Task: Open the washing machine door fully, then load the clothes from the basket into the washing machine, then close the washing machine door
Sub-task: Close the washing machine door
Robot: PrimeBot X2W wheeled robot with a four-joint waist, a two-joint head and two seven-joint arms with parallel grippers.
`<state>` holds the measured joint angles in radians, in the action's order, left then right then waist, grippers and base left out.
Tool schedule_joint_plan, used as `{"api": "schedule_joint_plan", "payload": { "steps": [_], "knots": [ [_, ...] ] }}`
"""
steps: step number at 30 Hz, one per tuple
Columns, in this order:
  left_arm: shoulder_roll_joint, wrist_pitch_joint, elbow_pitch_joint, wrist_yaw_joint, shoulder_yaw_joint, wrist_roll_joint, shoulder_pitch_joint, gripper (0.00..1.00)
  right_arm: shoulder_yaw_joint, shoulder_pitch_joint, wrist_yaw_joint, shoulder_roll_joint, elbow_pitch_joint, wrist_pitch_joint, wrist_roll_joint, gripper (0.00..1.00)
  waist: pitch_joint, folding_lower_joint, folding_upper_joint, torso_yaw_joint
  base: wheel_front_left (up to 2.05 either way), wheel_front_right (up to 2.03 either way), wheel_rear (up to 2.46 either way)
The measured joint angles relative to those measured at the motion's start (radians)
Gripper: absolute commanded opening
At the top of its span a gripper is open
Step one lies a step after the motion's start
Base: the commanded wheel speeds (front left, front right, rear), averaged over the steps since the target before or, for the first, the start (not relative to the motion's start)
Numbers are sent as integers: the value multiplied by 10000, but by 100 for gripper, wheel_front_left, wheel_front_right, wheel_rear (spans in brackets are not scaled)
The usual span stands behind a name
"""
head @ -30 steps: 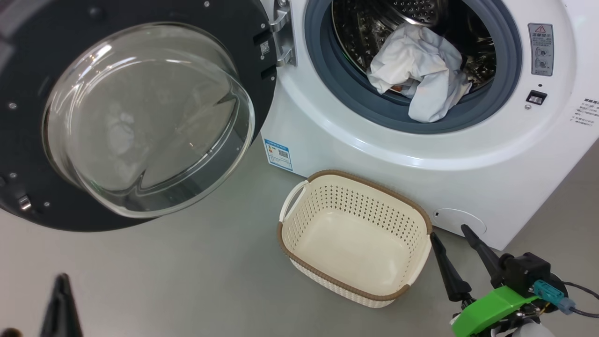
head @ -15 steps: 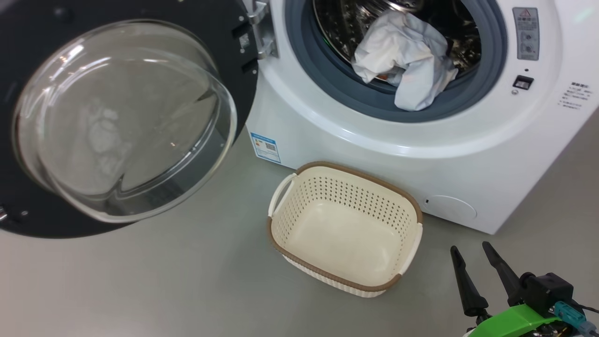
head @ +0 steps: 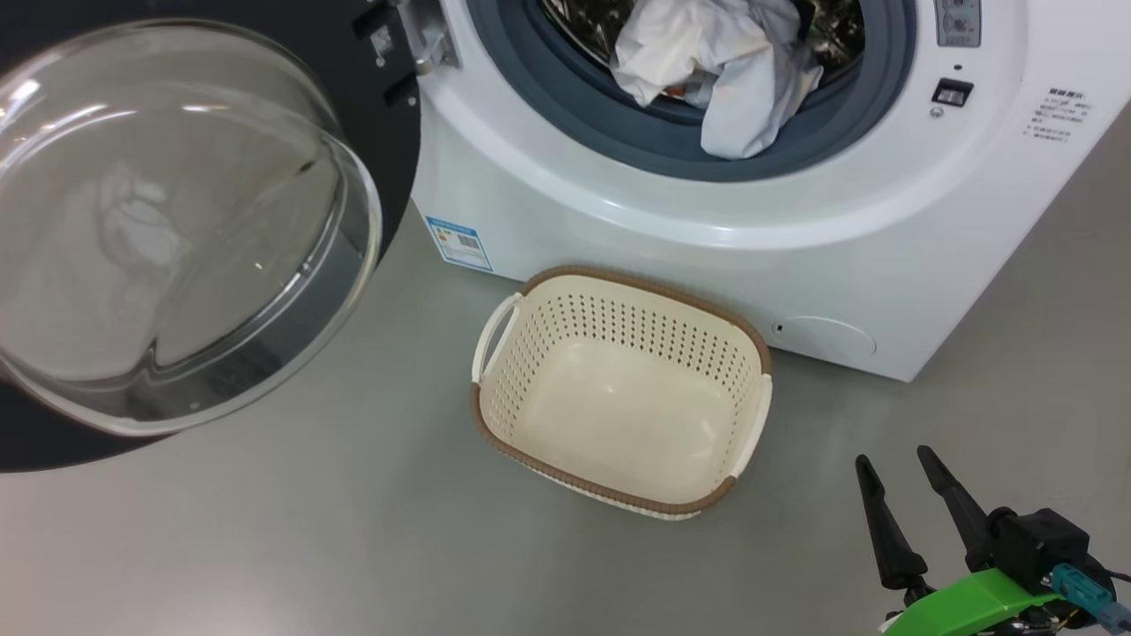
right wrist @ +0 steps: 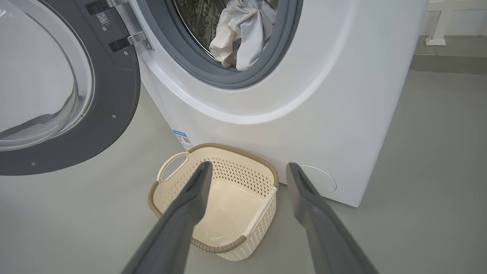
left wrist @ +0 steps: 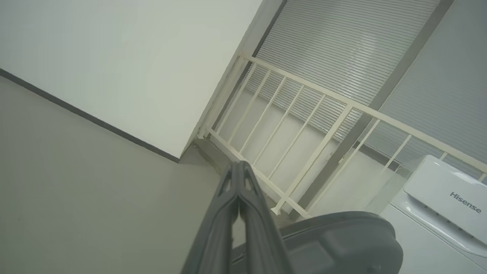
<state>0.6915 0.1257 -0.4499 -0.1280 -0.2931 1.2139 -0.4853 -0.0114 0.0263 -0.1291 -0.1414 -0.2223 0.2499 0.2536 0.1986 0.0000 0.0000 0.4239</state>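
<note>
Door (head: pixel 177 230): cut off at left and top edges.
Clothes (head: pixel 707 71): top cut off; folds hide the lower layers.
Label (head: pixel 459 243): print too small to read.

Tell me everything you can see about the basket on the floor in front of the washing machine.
The basket is small, cream-white and plastic-looking. It is rounded-rectangular, with perforated sides, a brown woven-look rim and a white handle on each short side. It stands upright and empty on the grey floor, its plain bottom showing, just before the lower front of the washing machine. Whether the two touch cannot be told.
</note>
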Motion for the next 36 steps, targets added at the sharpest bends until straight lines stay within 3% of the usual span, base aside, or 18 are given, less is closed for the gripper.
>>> {"api": "schedule_joint_plan", "payload": {
  "steps": [7,8,15,36],
  "knots": [
    [740,-2146,-1620,0,495,1971,-1015,0,-88,244,0,-44,38,0,-73,100,464,0,0,-123,0,0,0],
    [853,-2847,-2004,2,679,2278,-1164,0,-148,313,0,-69,35,-2,-113,100,571,0,1,-158,0,0,0],
    [1118,-4046,-2794,2,1020,2750,-1578,0,-366,464,0,-138,81,0,-132,100,871,0,0,-345,0,0,0],
    [1444,-5868,-3219,4,1854,3014,-1882,0,-359,565,0,-90,102,0,-132,100,687,0,0,-520,0,0,0]
  ]
}}
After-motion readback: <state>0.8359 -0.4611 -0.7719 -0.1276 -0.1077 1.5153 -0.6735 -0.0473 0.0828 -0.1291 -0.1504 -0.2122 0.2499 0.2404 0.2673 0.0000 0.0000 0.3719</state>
